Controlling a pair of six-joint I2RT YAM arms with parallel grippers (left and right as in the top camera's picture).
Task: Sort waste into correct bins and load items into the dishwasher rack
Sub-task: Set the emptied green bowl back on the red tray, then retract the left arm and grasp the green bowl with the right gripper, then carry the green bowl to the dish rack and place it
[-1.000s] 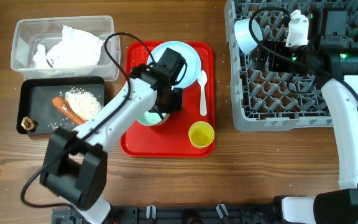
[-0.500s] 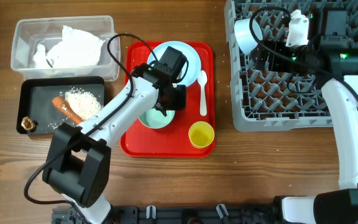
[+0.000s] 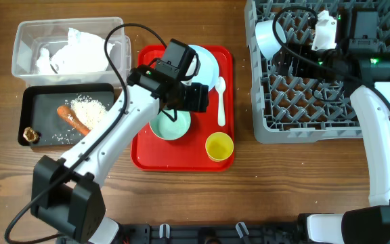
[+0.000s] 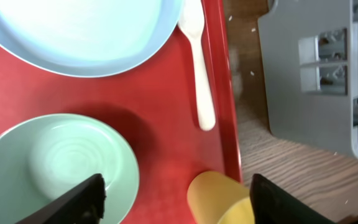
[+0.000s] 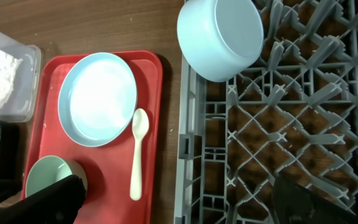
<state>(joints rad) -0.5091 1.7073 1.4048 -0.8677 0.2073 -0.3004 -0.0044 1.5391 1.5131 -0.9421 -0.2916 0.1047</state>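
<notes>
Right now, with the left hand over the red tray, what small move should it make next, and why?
Probably lower the left hand onto the green bowl. The hand is open and empty, and in the wrist view the empty bowl stands on the red tray, its rim by one of the fingers. The bowl is not yet in the dishwasher rack.

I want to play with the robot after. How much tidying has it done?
Done: the napkin is in the clear tub, carrot, rice and brown lump are in the black tray, and one bowl sits in the rack. Right now the left gripper hangs open over the red tray, holding nothing. Left to load: the plate, the other bowl, spoon and yellow cup.
</notes>
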